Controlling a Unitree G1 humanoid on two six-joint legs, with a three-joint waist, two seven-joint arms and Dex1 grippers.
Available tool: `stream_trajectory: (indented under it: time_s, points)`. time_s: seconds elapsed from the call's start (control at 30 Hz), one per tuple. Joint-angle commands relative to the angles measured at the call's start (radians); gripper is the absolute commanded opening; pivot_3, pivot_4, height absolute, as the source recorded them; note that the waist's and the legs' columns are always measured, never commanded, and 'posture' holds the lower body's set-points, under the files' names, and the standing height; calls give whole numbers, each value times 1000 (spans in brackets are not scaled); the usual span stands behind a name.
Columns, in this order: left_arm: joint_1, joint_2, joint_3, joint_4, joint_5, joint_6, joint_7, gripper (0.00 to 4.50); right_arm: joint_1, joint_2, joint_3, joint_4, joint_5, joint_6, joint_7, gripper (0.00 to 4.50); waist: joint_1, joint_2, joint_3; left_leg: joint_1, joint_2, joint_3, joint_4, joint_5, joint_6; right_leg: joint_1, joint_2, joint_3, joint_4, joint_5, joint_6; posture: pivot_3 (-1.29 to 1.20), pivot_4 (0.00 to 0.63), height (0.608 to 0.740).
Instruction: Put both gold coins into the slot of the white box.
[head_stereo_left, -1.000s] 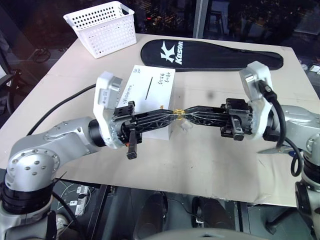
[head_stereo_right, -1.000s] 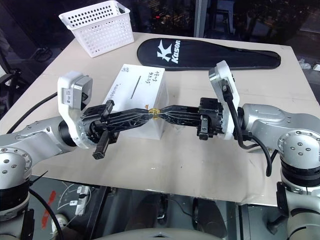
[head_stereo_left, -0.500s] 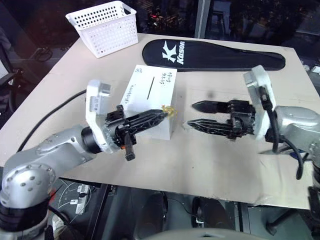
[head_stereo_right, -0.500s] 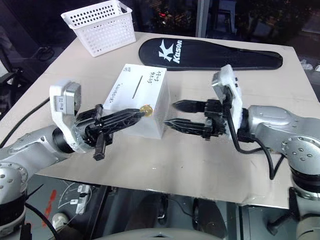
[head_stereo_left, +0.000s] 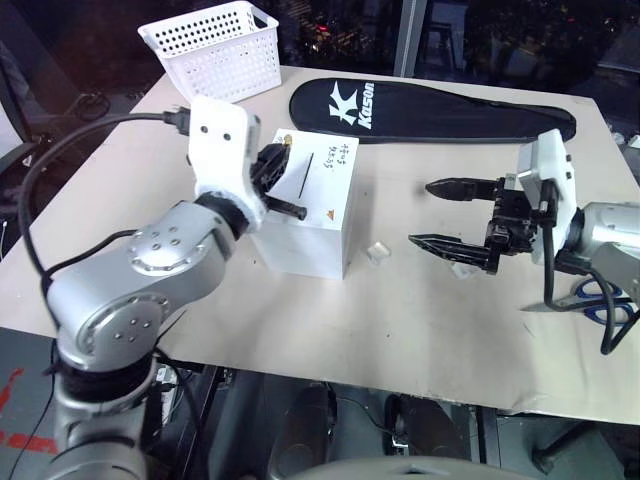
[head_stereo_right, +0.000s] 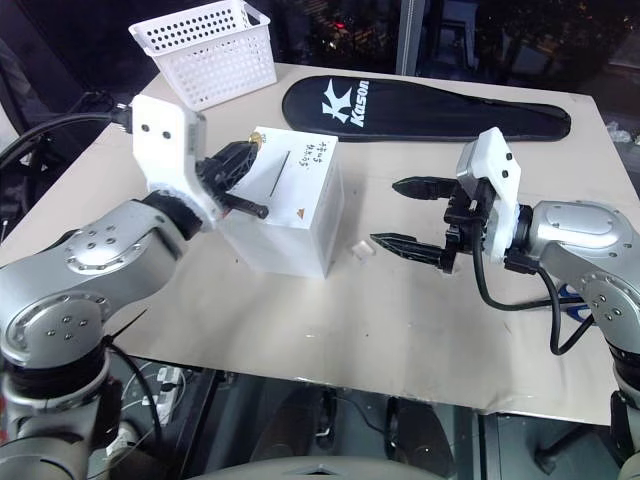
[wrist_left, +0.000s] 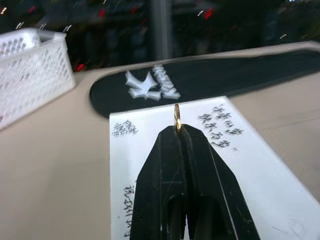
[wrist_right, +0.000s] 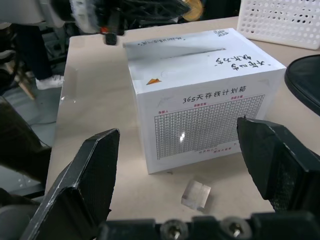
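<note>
At the far left of the table (head_stereo_left: 420, 300) we see the white perforated basket (head_stereo_left: 215, 48), standing at the far corner. Next comes the left gripper (head_stereo_right: 250, 146), its two black fingers pressed together on a gold coin (wrist_left: 177, 118) — the coin stands on edge at the very fingertips and hangs over the far left part of the top face of the white box (head_stereo_left: 310, 225), beside the slot (head_stereo_left: 305, 174) but not in it; whether it touches the face we cannot tell. The slot runs as a thin dark line across the top, with black handwriting (head_stereo_left: 339, 155) just to its right and a small orange triangle mark (head_stereo_left: 331, 212) near the front edge. The box's side towards the right arm bears a printed grid, seen in the right wrist view. Behind the box lies a long black racket cover (head_stereo_left: 430, 108) with a white logo. Just right of the box, on the bare table, rests a small clear plastic case (wrist_right: 196, 195), apart from both box and fingers. Farther right we find the right gripper (head_stereo_left: 443, 215), its fingers spread wide with nothing between them, pointing towards the box and well apart from it. A blue-handled object (head_stereo_left: 605, 298) lies at the right edge beneath that arm.
</note>
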Motion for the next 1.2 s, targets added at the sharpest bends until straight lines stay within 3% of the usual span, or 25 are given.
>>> stream_trajectory:
  time_s: [0.03, 0.53, 1.1, 1.2]
  points:
    - [-67, -64, 25, 31, -50, 115, 97, 0, -23, -26, -43, -6, -1, -6, 28, 4044, 0, 0, 0, 0, 0, 0, 0, 1, -1, 0, 0, 0, 0, 0, 0, 0, 150, 740]
    - [-177, -200, 136, 79, -38, 445, 130, 0, 93, -88, -285, -13, 48, -77, 132, 4044, -1, -1, 1, 0, -1, 0, 0, 1, -2, 0, -1, 0, 1, 0, -1, 0, 150, 740]
    - [-168, -205, 162, 126, -89, 455, 133, 0, 67, -134, -267, 53, -12, -127, 196, 4044, -2, -1, 1, 2, -1, 0, 1, 1, -3, 0, -1, 1, 3, 0, -1, 0, 150, 740]
    - [-158, -203, 172, 118, -102, 455, 129, 777, 66, -136, -270, 58, -14, -129, 205, 4116, -2, -1, 1, 2, -1, 1, 1, 1, -3, 0, -1, 2, 3, 0, -1, 0, 150, 740]
